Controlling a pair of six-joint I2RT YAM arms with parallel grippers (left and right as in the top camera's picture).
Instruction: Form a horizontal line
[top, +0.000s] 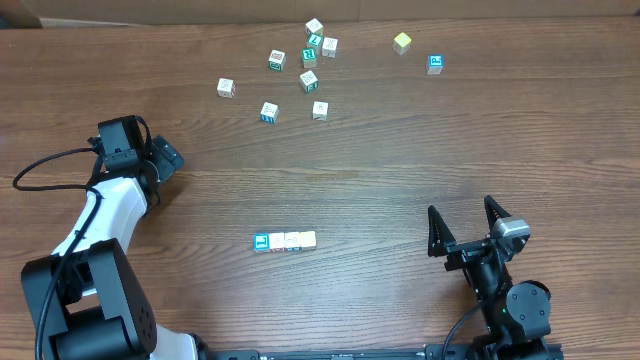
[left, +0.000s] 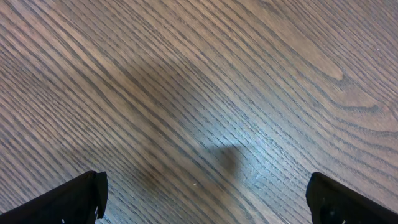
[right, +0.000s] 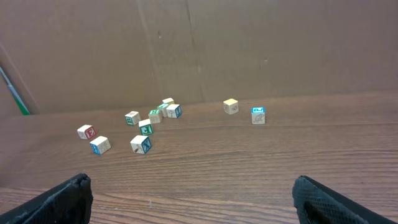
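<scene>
Left gripper (top: 165, 157) parked mid-left, fingers wide apart; right gripper (top: 465, 227) lower right, likewise spread, empty. Line (top: 285, 241) lower centre: blue, two whitish, cream, touching.

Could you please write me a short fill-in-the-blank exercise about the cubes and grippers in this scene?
The horizontal line consists of ___ touching cubes. In the overhead view, its blue-faced cube sits at the row's ___ end. The right gripper is ___ and holds nothing. Missing words: four; left; open.
</scene>
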